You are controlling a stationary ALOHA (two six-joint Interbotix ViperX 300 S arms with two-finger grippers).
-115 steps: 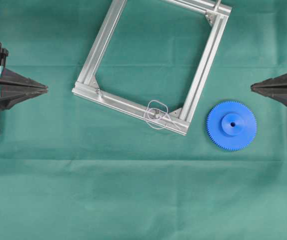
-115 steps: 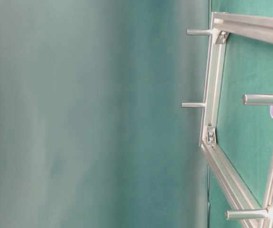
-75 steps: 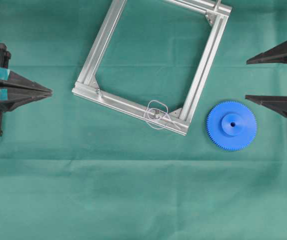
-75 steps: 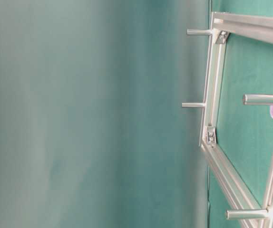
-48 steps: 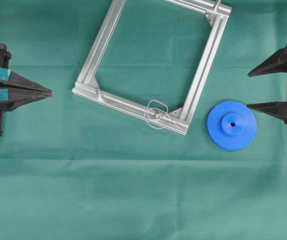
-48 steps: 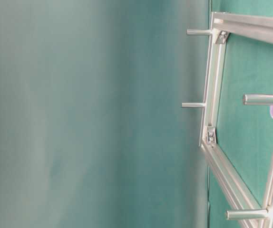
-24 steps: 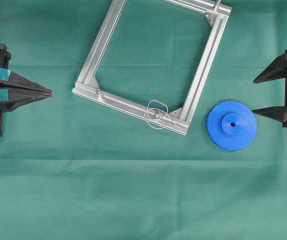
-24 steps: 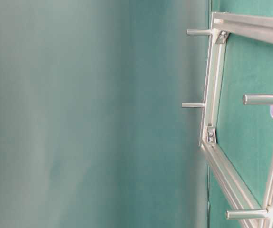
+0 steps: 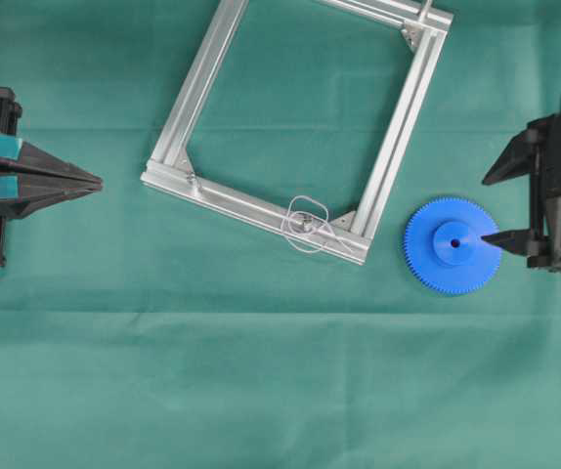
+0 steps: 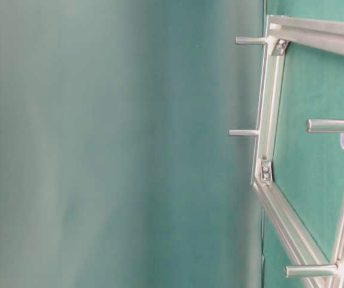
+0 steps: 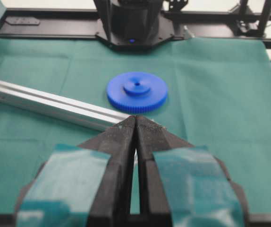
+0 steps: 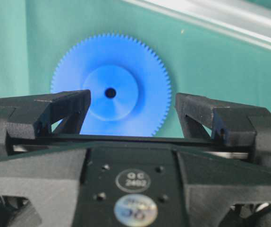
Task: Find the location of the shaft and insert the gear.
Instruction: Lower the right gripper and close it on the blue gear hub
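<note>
The gear [image 9: 453, 244] lies flat on the green cloth [image 9: 261, 391], just off the frame's [image 9: 398, 147] lower right corner, hub up with its small centre hole showing. It touches nothing but the cloth.

The shaft [image 9: 303, 223] stands on the frame's lower bar, left of the gear and close to the same corner, inside thin white wire loops [image 9: 310, 227]. From table level several short pins stick out from the frame, one of them [image 10: 334, 125] next to the loops.

The right gripper [image 9: 491, 207] hangs at the gear's right side with its jaws spread wide and nothing between them. One fingertip [image 9: 489, 236] overlaps the gear's right rim from overhead; whether it touches, I cannot tell. The other sits above and to the right of the gear, clear of it. Its wrist camera shows the gear [image 12: 111, 90] just ahead, off toward the left finger.

The left gripper [image 9: 95, 181] stays far to the gear's left, beyond the frame, jaws pressed together on nothing. In its own camera the closed fingers [image 11: 135, 127] point toward the gear [image 11: 137, 91] across the frame's bar [image 11: 55, 106]
</note>
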